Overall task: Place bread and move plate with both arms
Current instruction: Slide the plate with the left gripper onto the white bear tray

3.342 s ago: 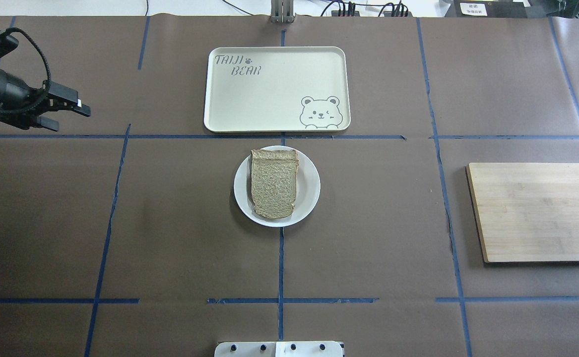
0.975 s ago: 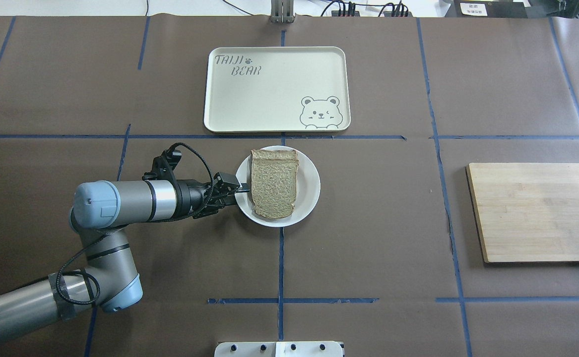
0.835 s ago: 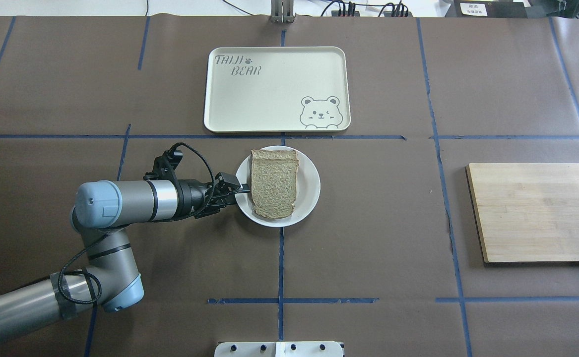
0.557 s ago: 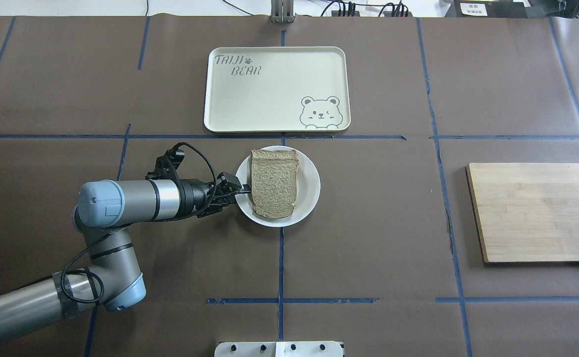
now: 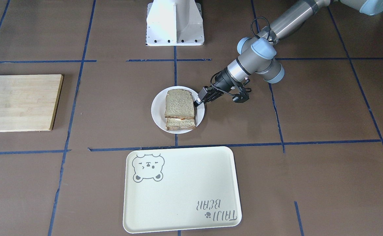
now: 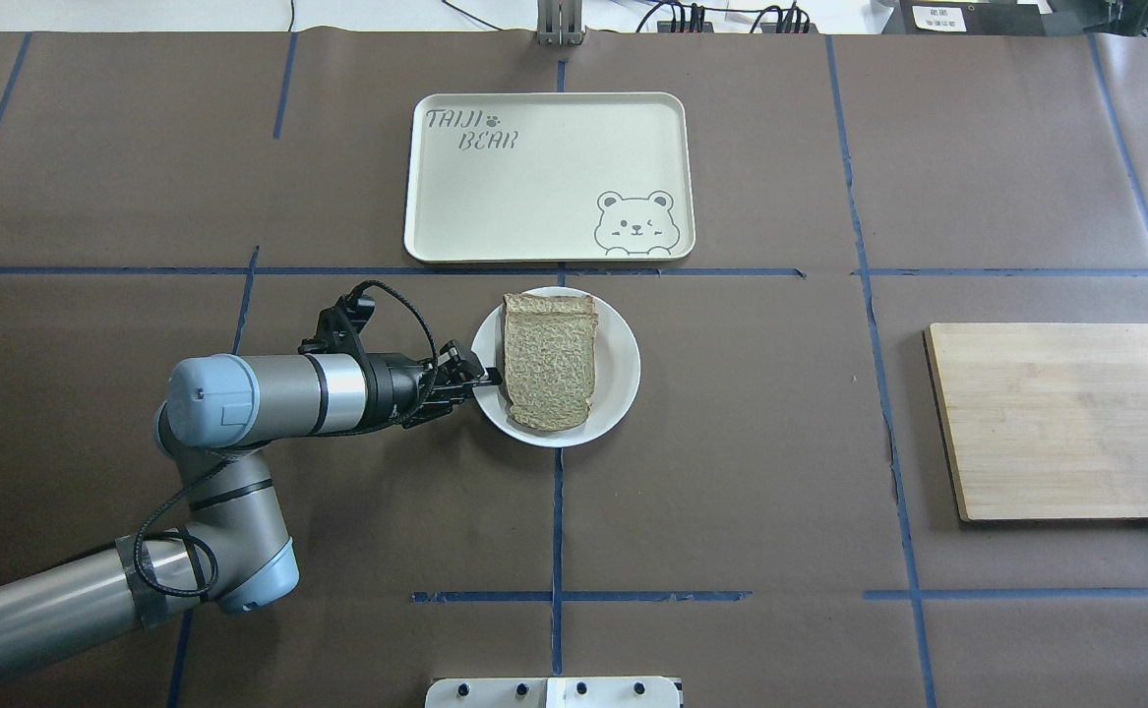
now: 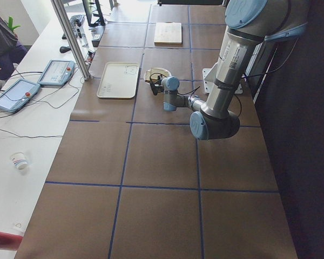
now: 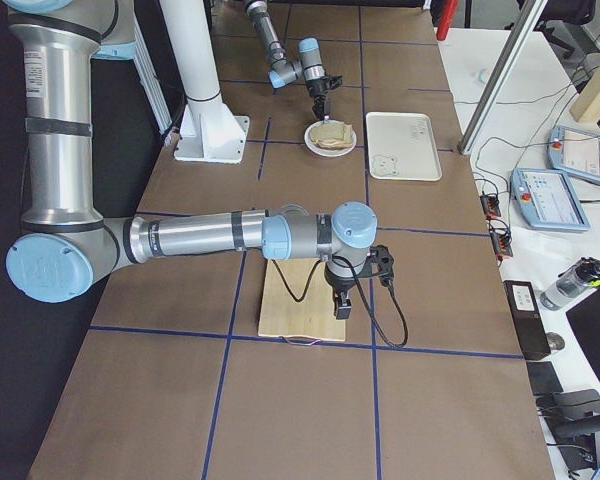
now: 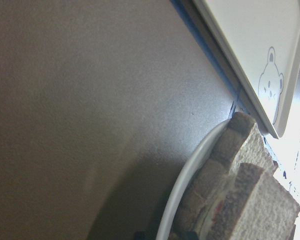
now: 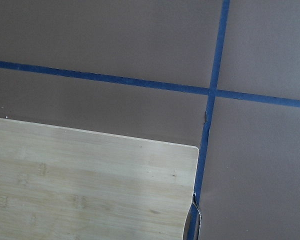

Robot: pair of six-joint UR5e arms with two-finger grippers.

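Note:
The bread [image 6: 549, 359] is a tan slice on top of another slice on the small white plate [image 6: 621, 379] at the table's middle. In the front view the bread [image 5: 179, 104] and plate [image 5: 155, 111] show the stack from above. My left gripper [image 6: 483, 378] is at the plate's left rim, closing on the rim; it shows in the front view [image 5: 198, 101] too. The left wrist view shows the plate's rim [image 9: 190, 170] and the bread [image 9: 240, 200] close up. My right gripper [image 8: 342, 310] hangs over the wooden board; it is open.
A cream bear tray [image 6: 534, 177] lies just beyond the plate. A wooden cutting board [image 6: 1065, 418] lies at the right and fills the lower left of the right wrist view [image 10: 90, 185]. The white pedestal [image 5: 175, 21] stands at the robot's side.
My left arm has swung in from the far left to the plate's left rim. In the last second the plate and bread have shifted slightly right with the gripper.

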